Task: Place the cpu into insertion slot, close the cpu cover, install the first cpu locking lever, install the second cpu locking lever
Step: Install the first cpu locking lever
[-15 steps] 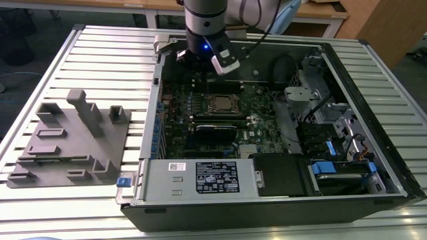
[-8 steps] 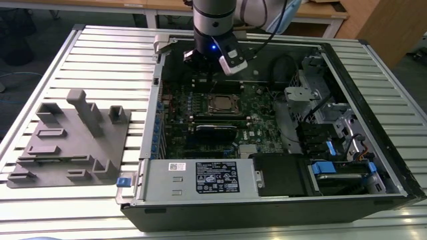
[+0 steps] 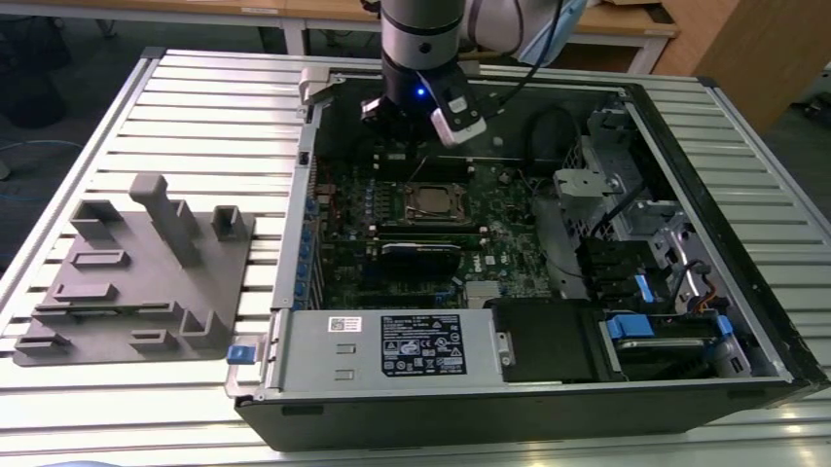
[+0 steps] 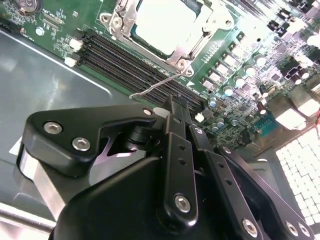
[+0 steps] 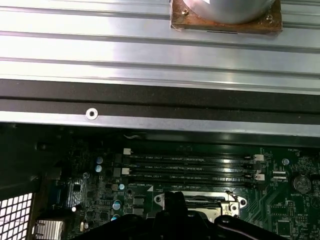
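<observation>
CPU (image 4: 162, 20) seated in insertion slot (image 4: 111, 21), CPU cover (image 4: 150, 47) down.
Gripper (image 4: 174, 104), fingers together, hovers near locking lever (image 4: 155, 86) projecting over memory slots (image 4: 125, 62).

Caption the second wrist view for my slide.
The gripper hovers close to a thin wire locking lever; the cpu lies framed by the lowered cpu cover.

Slatted metal table (image 3: 208, 107) bears an open computer case (image 3: 520, 416) and grey fixture (image 3: 143, 282).
</observation>
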Robot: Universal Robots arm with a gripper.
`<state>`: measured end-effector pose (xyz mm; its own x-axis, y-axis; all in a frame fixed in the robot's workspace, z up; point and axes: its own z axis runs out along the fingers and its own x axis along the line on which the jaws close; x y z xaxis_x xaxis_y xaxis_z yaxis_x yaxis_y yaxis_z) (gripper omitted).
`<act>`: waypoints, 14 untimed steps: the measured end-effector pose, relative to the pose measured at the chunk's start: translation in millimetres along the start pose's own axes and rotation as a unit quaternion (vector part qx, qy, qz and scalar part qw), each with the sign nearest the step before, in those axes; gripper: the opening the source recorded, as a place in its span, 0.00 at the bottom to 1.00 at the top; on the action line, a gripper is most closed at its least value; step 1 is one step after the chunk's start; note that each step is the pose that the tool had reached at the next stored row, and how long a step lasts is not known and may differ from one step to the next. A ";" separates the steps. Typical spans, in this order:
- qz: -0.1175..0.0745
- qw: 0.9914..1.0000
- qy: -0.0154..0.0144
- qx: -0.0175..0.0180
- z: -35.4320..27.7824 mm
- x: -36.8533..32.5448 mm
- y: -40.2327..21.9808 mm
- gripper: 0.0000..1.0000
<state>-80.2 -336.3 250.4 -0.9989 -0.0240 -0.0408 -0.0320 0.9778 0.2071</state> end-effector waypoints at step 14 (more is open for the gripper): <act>0.000 1.000 0.000 0.012 4.2 -6.6 4.4 0.11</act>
<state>-73.6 -331.0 247.5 -0.9989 -0.0239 -0.0402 -0.0309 0.9826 0.1834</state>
